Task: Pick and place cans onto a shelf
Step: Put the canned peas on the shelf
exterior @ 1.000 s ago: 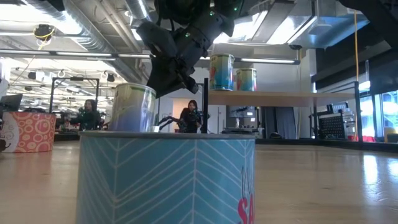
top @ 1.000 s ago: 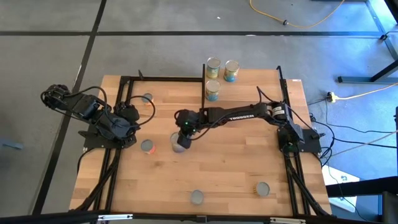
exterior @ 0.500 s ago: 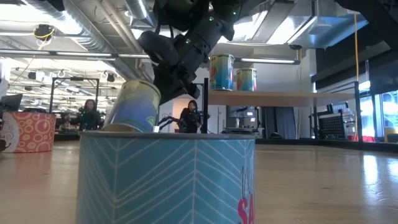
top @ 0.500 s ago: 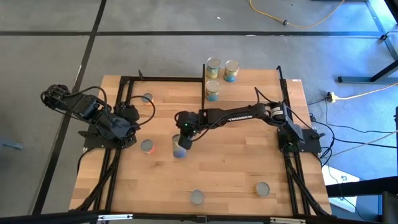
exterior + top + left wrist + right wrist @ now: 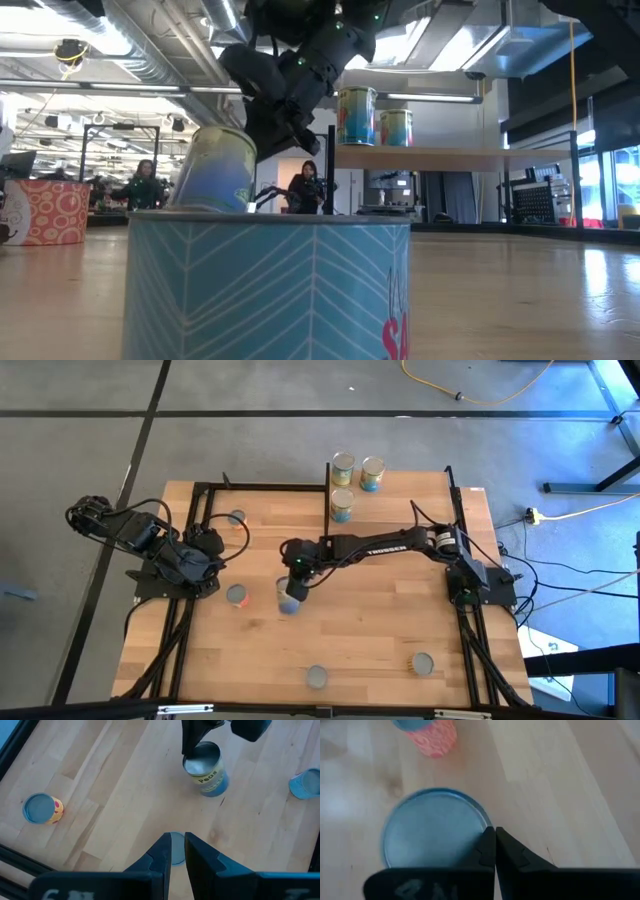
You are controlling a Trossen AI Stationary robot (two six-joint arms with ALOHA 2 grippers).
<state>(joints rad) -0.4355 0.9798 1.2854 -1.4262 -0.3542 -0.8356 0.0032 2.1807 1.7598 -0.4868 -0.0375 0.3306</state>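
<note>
Right gripper pinches a tilted can's rim at mid-table; left arm waits at the left edge.

The left gripper [image 5: 212, 541] rests at the table's left side, fingers [image 5: 161, 854] a narrow slit apart and holding nothing. Near it stand a can by the frame [image 5: 236, 518] and an orange-red can [image 5: 237, 595]. At centre, the right gripper [image 5: 292, 582] has its fingers [image 5: 488, 851] pressed together at the rim of the peas can [image 5: 206, 767], which leans. Three cans [image 5: 343, 466] stand on the shelf [image 5: 450, 154] at the far edge; two more cans [image 5: 317, 677] sit near the front.
</note>
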